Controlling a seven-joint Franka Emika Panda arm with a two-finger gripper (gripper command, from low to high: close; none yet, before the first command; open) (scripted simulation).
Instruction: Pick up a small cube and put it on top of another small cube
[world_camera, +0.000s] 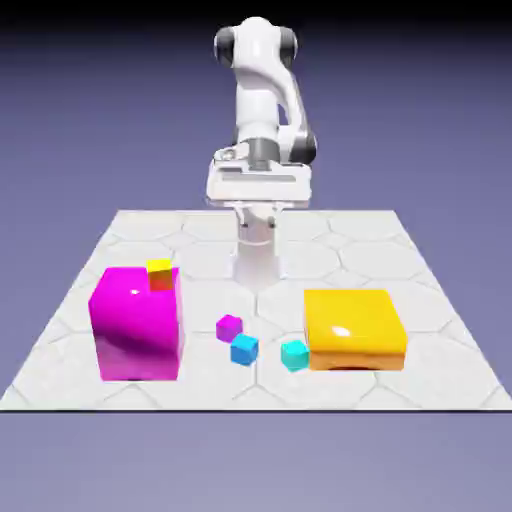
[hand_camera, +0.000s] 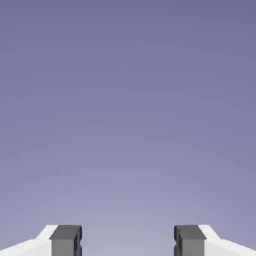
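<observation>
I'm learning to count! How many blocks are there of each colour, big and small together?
Magenta or purple: 2 (one big, one small)
Yellow or orange: 2 (one big, one small)
Blue: 1
Cyan: 1
Total: 6

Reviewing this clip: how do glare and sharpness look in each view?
Exterior view: bright glare spots on the magenta block and the orange block, magenta one darker low on its front, cube edges slightly soft. Hand view: plain gradient, paler toward the bottom, no glare, finger tips a bit jagged.
</observation>
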